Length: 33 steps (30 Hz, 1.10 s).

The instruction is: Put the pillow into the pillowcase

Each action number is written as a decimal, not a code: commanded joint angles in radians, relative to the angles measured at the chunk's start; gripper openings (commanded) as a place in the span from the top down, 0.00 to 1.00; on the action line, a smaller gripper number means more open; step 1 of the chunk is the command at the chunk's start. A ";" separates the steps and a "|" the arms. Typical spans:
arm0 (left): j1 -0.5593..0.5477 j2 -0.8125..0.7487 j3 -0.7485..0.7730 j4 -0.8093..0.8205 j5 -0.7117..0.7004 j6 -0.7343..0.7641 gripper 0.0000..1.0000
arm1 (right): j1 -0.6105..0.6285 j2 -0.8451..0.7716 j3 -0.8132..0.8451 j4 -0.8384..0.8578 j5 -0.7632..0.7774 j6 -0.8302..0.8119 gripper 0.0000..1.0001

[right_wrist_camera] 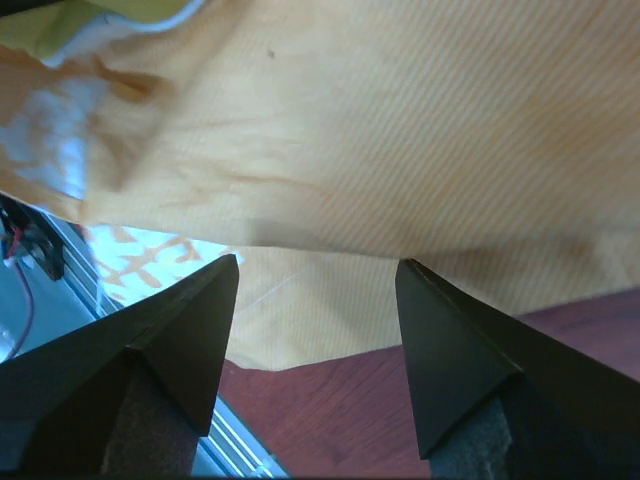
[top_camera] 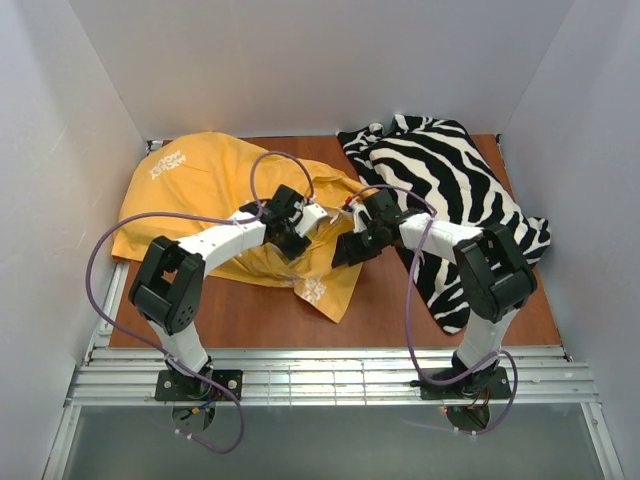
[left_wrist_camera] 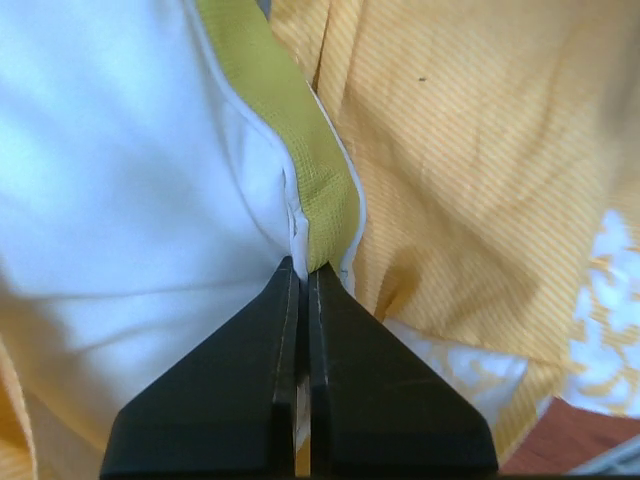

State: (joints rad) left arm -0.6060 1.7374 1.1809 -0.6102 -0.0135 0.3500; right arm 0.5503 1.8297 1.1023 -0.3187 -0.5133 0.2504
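Two pincers at the open end of one orange case

One brown desk (top_camera: 380, 310) carries everything, boxed in by white walls. The largest thing on it is the pillowcase (top_camera: 190, 190), orange-yellow, heaped over the back left and running down to a crumpled corner with white prints near the middle front. Beside it on the right lies a zebra-striped cloth (top_camera: 450, 180), from the back edge to the front right.

From above, orange fabric covers the pillow and I cannot make it out. The left wrist camera shows the pillow (left_wrist_camera: 120, 200) close up, white and puffy, with its yellow-green band (left_wrist_camera: 290, 130) running down the edge and pillowcase fabric lying against that edge on the right. How much of it sits inside I cannot tell.

The left arm (top_camera: 225, 245) reaches in from the front left and the right arm (top_camera: 450, 240) from the front right, and they meet at the case's rumpled middle.

The left pincer (left_wrist_camera: 303, 268) is closed tight, its tips pinching the pillow's edge right where the white meets the green band. The right pincer (right_wrist_camera: 316, 262) stands well apart, gripping nothing, with the orange cloth just past its tips and bare desk beneath.
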 commanded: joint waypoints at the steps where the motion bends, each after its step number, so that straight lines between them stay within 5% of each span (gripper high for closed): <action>1: 0.133 -0.074 0.086 -0.034 0.326 -0.163 1.00 | -0.003 -0.156 0.030 0.053 0.083 0.001 0.34; 6: 0.302 -0.092 0.105 0.047 0.749 -0.344 1.00 | -0.004 -0.139 0.086 0.056 0.101 0.113 0.29; 11: 0.348 -0.075 0.097 0.124 0.894 -0.470 1.00 | 0.008 -0.037 0.106 0.061 0.102 0.184 0.33; 26: 0.351 -0.076 -0.055 0.288 0.900 -0.574 1.00 | 0.115 0.097 0.214 0.135 0.160 0.308 0.39; 33: 0.350 -0.093 -0.102 0.351 0.945 -0.623 1.00 | 0.163 0.189 0.266 0.148 0.183 0.334 0.23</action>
State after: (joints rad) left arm -0.2501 1.7073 1.0866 -0.3061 0.8421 -0.2295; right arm 0.6880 1.9614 1.3151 -0.2031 -0.3611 0.5652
